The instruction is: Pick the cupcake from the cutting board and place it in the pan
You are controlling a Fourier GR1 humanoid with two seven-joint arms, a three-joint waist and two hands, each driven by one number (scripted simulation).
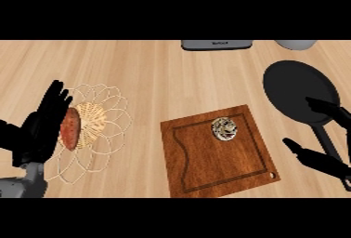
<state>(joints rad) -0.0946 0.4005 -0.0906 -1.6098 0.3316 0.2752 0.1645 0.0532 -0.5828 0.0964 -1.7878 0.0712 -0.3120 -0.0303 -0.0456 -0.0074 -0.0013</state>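
A small cupcake (225,128) with a pale swirled top sits on the upper right part of the brown wooden cutting board (205,167). The black pan (298,88) lies to the right of the board, its handle running down toward the lower right. My right hand (328,160) is open at the right edge, thumb and fingers spread on either side of the pan handle, well right of the cupcake. My left hand (42,128) stays open at the left edge, fingers up, holding nothing.
A wire basket (103,135) holding a reddish sweet potato (70,129) lies beside my left hand. A grey appliance (217,44) and a pale round object (296,44) stand at the back edge of the wooden counter.
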